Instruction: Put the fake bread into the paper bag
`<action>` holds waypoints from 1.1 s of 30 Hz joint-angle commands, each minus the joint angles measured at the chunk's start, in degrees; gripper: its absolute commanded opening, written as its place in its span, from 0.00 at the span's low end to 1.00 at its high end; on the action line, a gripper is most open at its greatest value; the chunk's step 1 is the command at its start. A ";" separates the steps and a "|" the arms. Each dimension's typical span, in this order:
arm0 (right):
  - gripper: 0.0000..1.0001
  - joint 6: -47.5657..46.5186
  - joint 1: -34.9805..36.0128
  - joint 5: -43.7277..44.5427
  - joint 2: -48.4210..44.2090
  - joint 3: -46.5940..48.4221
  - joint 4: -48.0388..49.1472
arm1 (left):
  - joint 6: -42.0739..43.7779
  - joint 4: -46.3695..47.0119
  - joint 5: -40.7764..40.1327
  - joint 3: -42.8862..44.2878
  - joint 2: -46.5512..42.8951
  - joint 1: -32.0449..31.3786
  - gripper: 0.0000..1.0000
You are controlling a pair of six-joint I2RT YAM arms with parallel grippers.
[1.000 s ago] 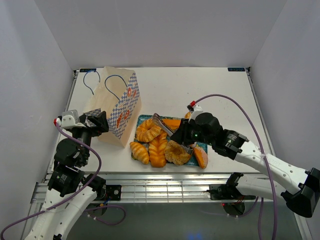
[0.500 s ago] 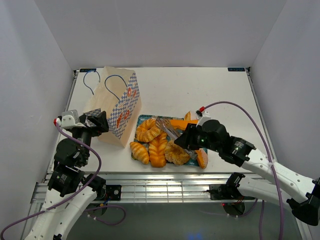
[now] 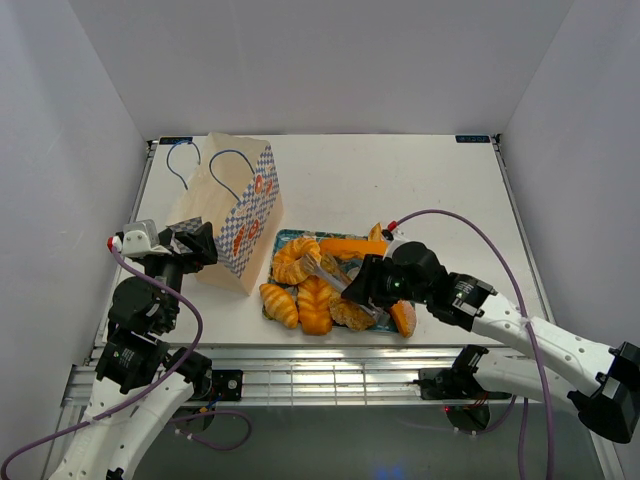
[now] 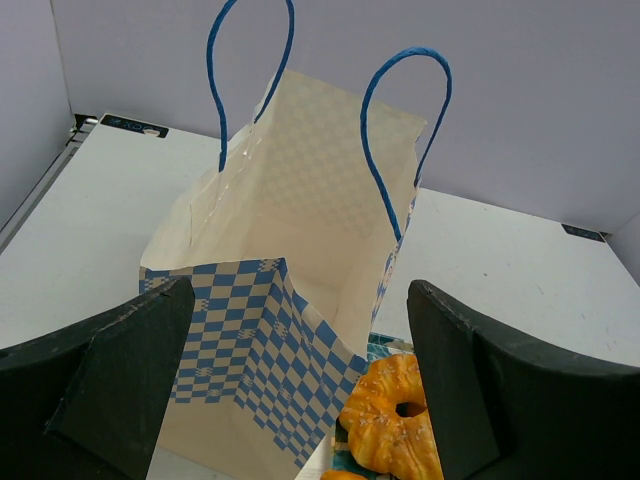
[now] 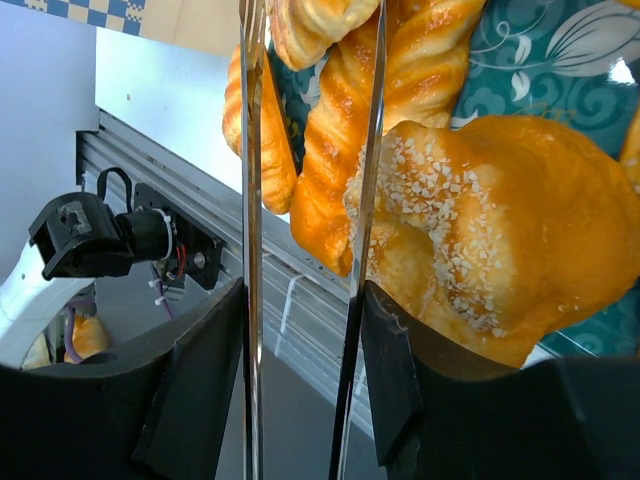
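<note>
The fake bread lies piled on a teal floral tray (image 3: pixel 283 238): a sugared ring (image 3: pixel 297 260), a braided loaf (image 3: pixel 317 303), a croissant (image 3: pixel 279 304) and a sugared pastry (image 3: pixel 352 314). My right gripper (image 3: pixel 375 283) is half open, holding metal tongs (image 3: pixel 325 275). In the right wrist view the tongs (image 5: pixel 366 180) stand apart over the braided loaf (image 5: pixel 400 90), one blade against the sugared pastry (image 5: pixel 490 230). The paper bag (image 3: pixel 235 205) stands upright and open at the left. My left gripper (image 4: pixel 300 395) is open and empty just before the bag (image 4: pixel 290 260).
The bag's blue cord handles (image 4: pixel 405 150) stick up above its mouth. The sugared ring (image 4: pixel 395 420) shows beside the bag's right corner. The table's front rail (image 5: pixel 200 190) runs under the tongs. White walls close in the table on three sides.
My right gripper has moved down and a little left with the tongs, bringing their tips lower over the braided loaf. The left arm and the bag have not moved.
</note>
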 commanded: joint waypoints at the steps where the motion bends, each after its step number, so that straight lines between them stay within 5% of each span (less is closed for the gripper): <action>1: 0.54 1.56 -0.08 -2.57 1.05 -0.41 4.59 | -0.37 -0.06 0.21 -0.10 0.23 -0.25 0.98; 33: 0.55 8.51 -0.08 5.25 2.37 4.86 -2.44 | -0.37 -0.06 0.47 -0.01 -0.12 -0.25 0.98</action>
